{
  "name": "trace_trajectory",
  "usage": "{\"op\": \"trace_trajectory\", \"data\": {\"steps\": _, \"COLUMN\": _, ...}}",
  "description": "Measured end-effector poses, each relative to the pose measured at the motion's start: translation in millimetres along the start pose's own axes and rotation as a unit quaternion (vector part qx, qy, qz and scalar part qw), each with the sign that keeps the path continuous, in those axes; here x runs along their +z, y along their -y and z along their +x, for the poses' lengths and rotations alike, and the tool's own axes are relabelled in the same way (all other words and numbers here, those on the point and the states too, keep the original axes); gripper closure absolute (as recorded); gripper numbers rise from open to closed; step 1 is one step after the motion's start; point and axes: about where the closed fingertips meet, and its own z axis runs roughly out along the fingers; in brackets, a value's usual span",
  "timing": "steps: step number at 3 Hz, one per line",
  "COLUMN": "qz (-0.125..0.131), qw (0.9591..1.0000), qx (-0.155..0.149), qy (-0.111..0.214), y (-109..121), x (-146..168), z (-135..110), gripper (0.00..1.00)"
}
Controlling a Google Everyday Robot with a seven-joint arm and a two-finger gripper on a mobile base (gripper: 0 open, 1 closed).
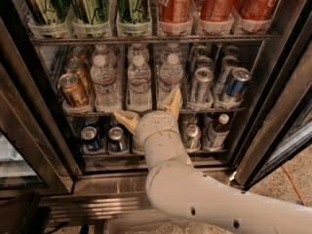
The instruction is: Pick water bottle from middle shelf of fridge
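The fridge stands open in front of me. Its middle shelf holds three rows of clear ribbed water bottles with white caps: left, centre and right. My gripper is at the shelf's front rail, just below the centre water bottle. Its two tan fingers are spread wide, one pointing left, the other rising in front of the right bottle's base. It holds nothing.
Gold cans stand left of the bottles and slim silver-blue cans right. Tall green cans and red cans fill the shelf above. The shelf below holds dark cans and a dark-liquid bottle. The glass door hangs open at right.
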Motion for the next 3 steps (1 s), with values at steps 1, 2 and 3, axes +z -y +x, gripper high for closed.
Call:
{"op": "trace_trajectory", "data": {"steps": 1, "qz": 0.007, "qw": 0.9999, "qx": 0.001, "qy": 0.009, "y": -6, "x": 5, "z": 2, "gripper": 0.08}}
{"op": "trace_trajectory", "data": {"steps": 2, "qz": 0.014, "qw": 0.9997, "qx": 0.007, "qy": 0.02, "y": -14, "x": 9, "z": 0, "gripper": 0.19}}
{"op": "trace_trajectory", "data": {"steps": 3, "qz": 0.016, "qw": 0.9991, "qx": 0.016, "qy": 0.037, "y": -23, "x": 12, "z": -3, "gripper": 0.25}}
